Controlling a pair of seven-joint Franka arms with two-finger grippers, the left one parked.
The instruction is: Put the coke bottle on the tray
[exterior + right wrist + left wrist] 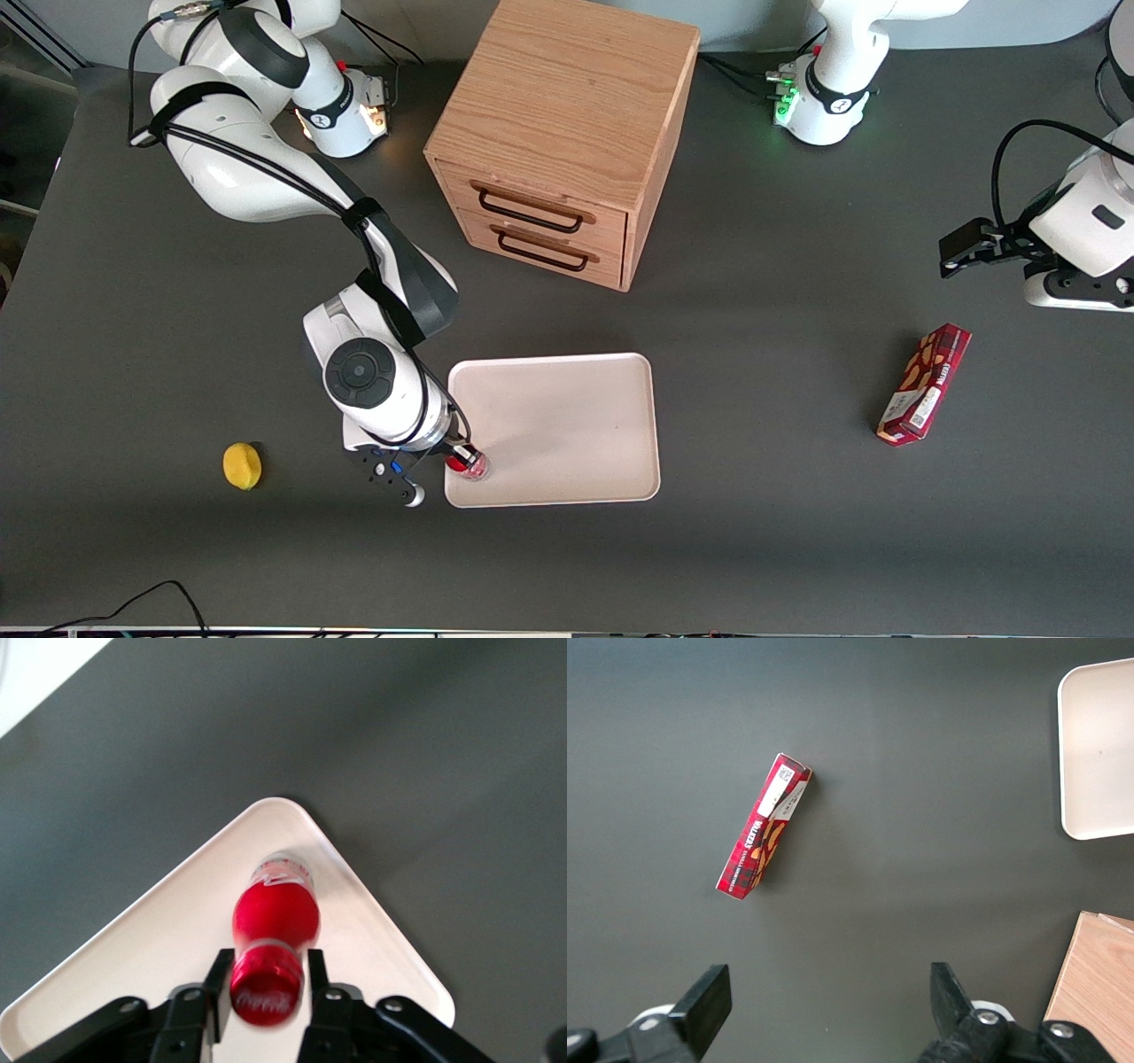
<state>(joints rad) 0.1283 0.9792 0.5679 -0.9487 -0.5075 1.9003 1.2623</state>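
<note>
The coke bottle [467, 463], small and red with a red cap, stands upright on the tray [567, 425], just inside the corner nearest the front camera at the working arm's end. In the right wrist view the bottle [275, 917] stands on that tray corner [372, 921]. My right gripper [456, 454] is directly above it. In the wrist view the gripper [264, 979] has its fingers on either side of the cap, slightly parted, with a thin gap showing beside the cap. The cap looks blurred.
A yellow lemon [242, 465] lies on the table beside the gripper, away from the tray. A wooden two-drawer cabinet [558, 142] stands farther from the front camera than the tray. A dark red snack box [924, 383] lies toward the parked arm's end.
</note>
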